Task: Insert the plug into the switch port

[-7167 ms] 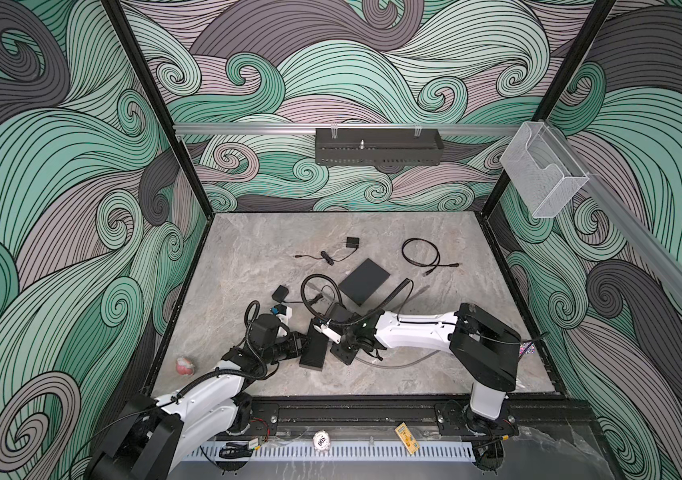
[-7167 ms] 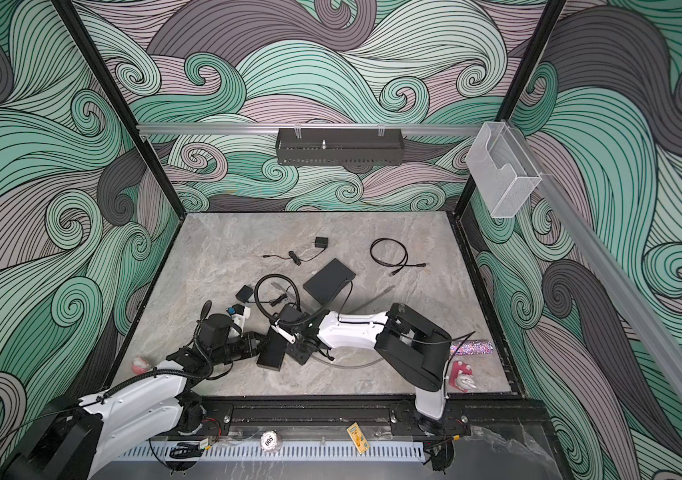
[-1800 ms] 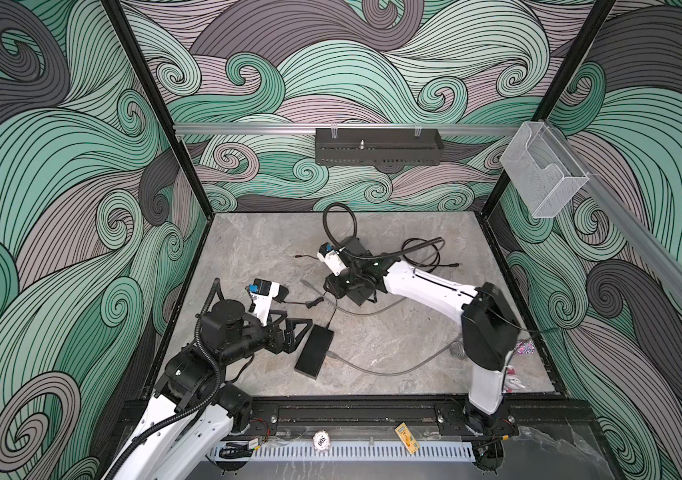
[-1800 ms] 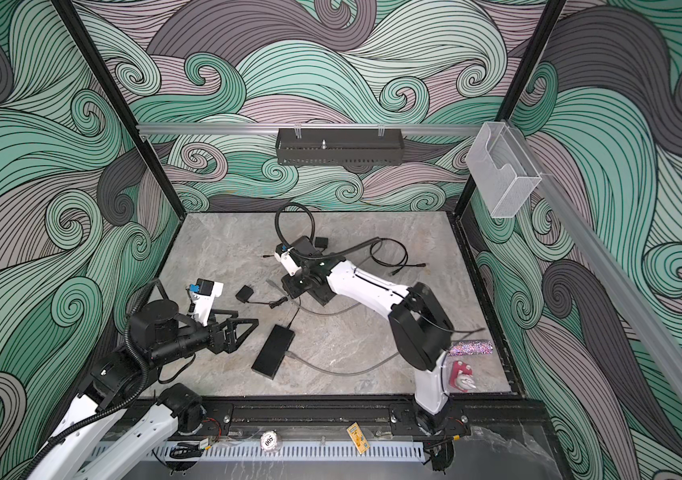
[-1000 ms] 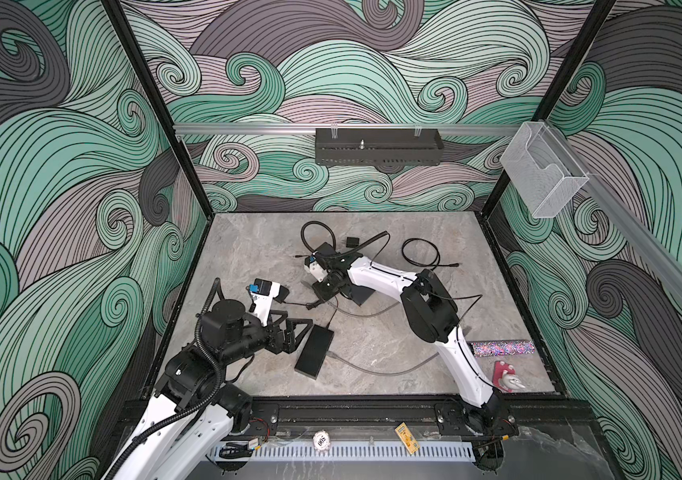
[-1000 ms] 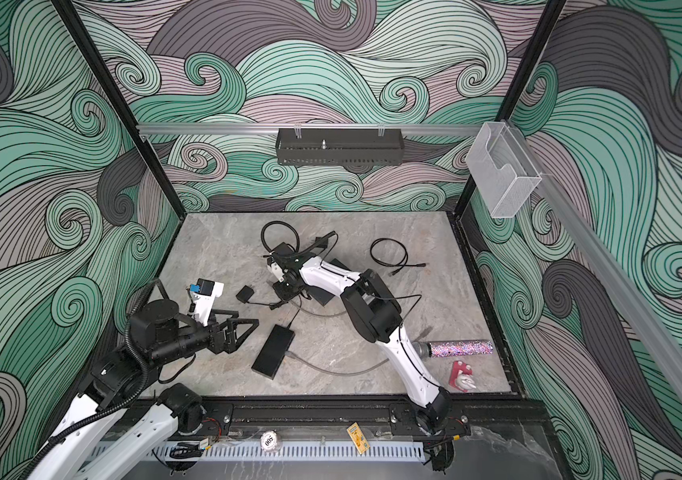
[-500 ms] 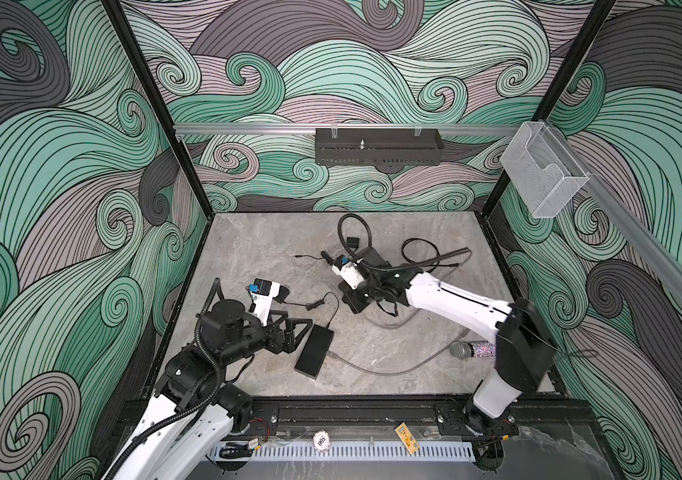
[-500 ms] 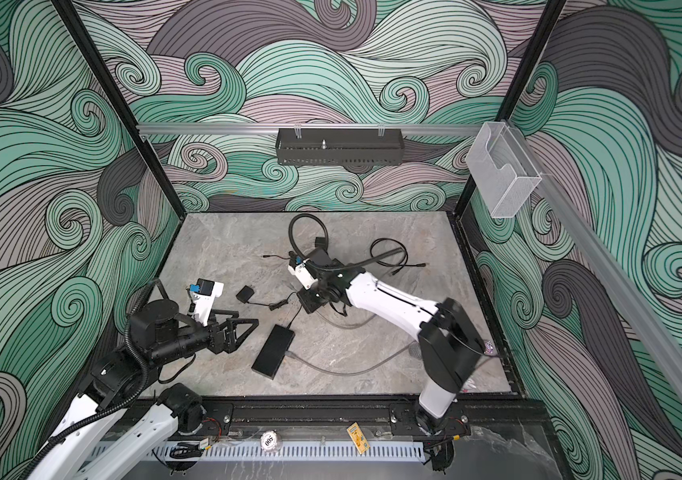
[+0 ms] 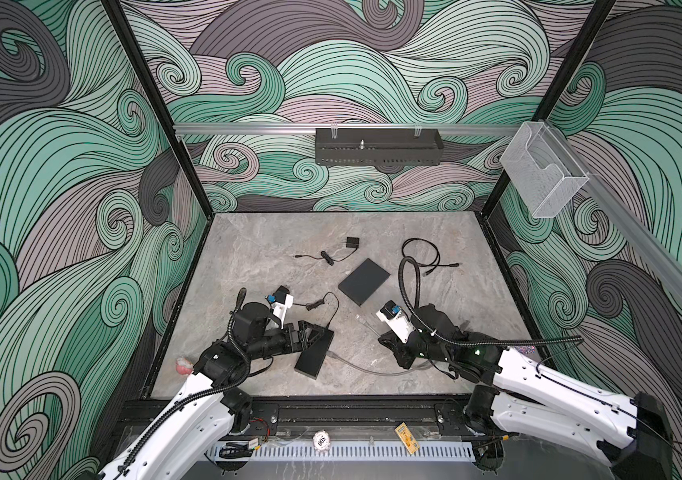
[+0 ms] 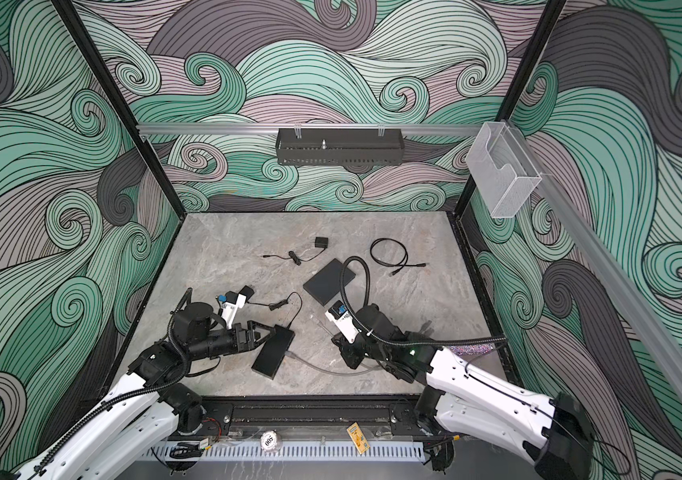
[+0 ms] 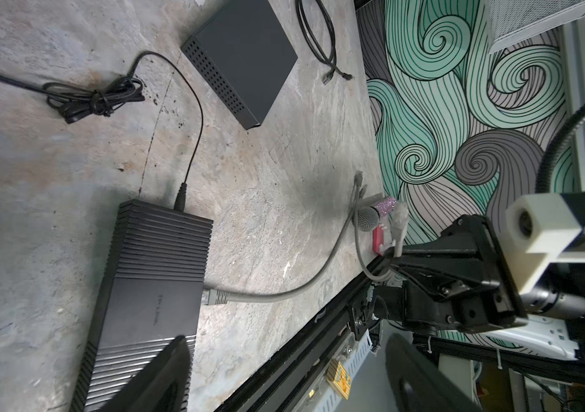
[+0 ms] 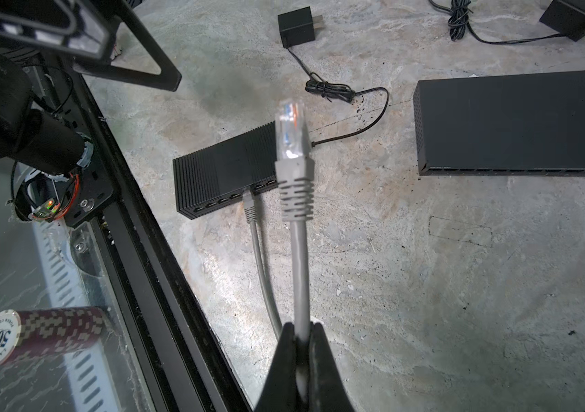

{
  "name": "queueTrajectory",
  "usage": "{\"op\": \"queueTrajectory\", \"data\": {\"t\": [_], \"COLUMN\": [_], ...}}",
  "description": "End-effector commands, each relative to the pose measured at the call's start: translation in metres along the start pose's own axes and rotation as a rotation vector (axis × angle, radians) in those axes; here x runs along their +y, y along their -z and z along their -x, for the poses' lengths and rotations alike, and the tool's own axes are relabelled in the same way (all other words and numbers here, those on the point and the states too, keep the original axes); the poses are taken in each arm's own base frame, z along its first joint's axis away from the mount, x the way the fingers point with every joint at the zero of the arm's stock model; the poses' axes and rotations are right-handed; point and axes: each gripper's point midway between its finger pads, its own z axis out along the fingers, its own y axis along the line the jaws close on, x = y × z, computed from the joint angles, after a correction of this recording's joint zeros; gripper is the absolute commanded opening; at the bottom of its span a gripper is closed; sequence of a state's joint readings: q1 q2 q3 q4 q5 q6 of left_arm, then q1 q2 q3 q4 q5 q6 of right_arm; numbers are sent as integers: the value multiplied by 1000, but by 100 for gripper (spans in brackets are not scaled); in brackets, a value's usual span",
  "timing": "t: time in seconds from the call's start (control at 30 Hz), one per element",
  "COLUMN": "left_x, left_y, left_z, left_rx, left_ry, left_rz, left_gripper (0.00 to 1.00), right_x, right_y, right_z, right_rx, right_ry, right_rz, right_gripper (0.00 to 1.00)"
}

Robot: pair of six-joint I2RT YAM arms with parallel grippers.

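The small ribbed black switch (image 9: 314, 353) (image 10: 273, 351) lies near the table's front, and a grey cable (image 9: 356, 368) sits in one of its ports (image 12: 249, 208). My right gripper (image 12: 300, 342) (image 9: 389, 345) is shut on that cable a short way behind its free clear plug (image 12: 289, 135) (image 11: 400, 221). It holds the plug in the air to the right of the switch, pointing towards it. My left gripper (image 9: 310, 330) (image 11: 284, 385) stands open at the switch's left end. One of its fingers (image 11: 162, 374) overlaps the switch's corner in the left wrist view.
A larger flat black box (image 9: 364, 281) (image 12: 512, 121) lies behind the switch. A power lead (image 9: 318, 305) runs from the switch to an adapter (image 12: 298, 26). A coiled black cable (image 9: 420, 253) is at the back right. A glittery microphone (image 11: 373, 214) lies at the right edge.
My right arm has lifted and moved a little to the right, carrying the cable's free plug. The left gripper has opened wide and stayed by the switch.
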State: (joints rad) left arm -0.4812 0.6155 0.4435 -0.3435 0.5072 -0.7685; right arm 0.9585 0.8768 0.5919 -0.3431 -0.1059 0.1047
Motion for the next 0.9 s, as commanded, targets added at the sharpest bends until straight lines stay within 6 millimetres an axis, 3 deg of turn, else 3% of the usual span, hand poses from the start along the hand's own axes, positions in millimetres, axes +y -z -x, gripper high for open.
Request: {"op": "queueTrajectory", "data": {"t": [0.0, 0.17, 0.33, 0.47, 0.7, 0.87], "left_x": [-29, -47, -69, -105, -143, -157], "left_y": [4, -2, 9, 23, 50, 72], "left_z": [16, 15, 36, 41, 22, -4], "left_rx": [-36, 15, -27, 22, 13, -13], "left_ry": [-47, -99, -189, -399, -877, -1171], "left_rz": [-85, -177, -152, -212, -394, -537], "left_gripper": [86, 82, 78, 75, 72, 74], "right_x": [17, 38, 36, 34, 48, 68], "right_y": [6, 19, 34, 43, 55, 69], "right_z": [14, 11, 12, 12, 17, 21], "right_rx": [-86, -120, -151, -207, -277, -334], "right_ry": [52, 102, 99, 123, 169, 203], "right_rz": [79, 190, 173, 156, 227, 344], "right_gripper": [1, 2, 0, 0, 0, 0]}}
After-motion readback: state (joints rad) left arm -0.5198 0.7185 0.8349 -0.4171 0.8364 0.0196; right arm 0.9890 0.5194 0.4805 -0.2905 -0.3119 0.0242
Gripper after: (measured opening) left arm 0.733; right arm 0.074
